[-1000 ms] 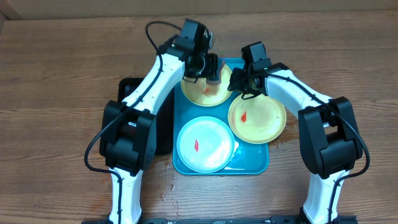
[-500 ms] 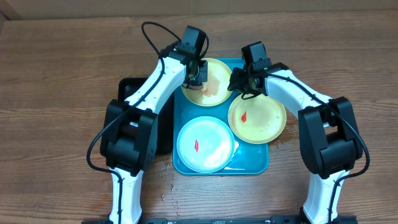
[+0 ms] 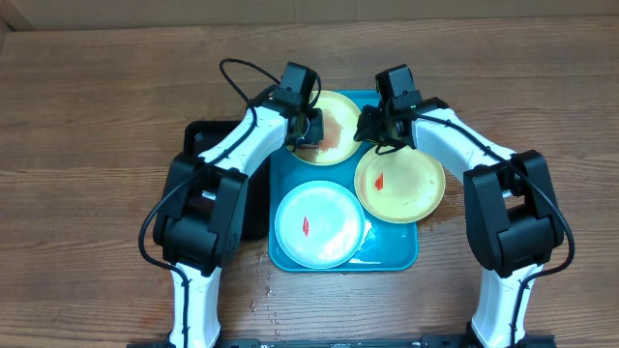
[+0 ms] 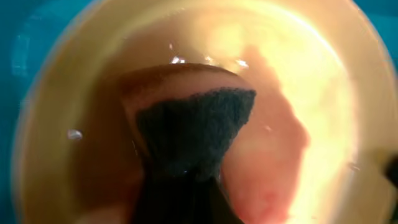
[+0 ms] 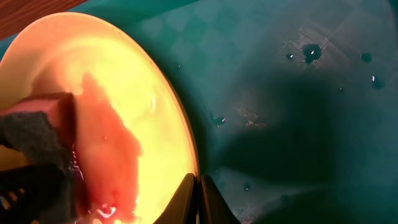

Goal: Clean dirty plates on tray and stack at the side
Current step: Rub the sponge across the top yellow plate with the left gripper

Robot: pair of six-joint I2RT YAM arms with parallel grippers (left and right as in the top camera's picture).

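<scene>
At the back of the teal tray (image 3: 392, 253) lies a pale yellow-green plate (image 3: 338, 114), smeared pink and wet. My left gripper (image 3: 309, 130) is shut on a sponge (image 4: 193, 127), its pink soft face pressed on the left part of this plate (image 4: 311, 81). My right gripper (image 3: 370, 131) is shut on the same plate's right rim (image 5: 180, 124), fingertips (image 5: 186, 198) pinched together over the edge. A second yellow-green plate (image 3: 399, 184) and a mint-white plate (image 3: 319, 224) lie nearer, each with a red smear at its centre.
A black tray (image 3: 198, 137) sits left of the teal one, partly under my left arm. Water drops (image 3: 263, 290) dot the wood in front of the tray. Droplets also show on the tray floor (image 5: 311, 51).
My left gripper has dragged the sponge from the plate's far middle to its left, nearer side, spreading the red smear. The right gripper has stayed on the rim.
</scene>
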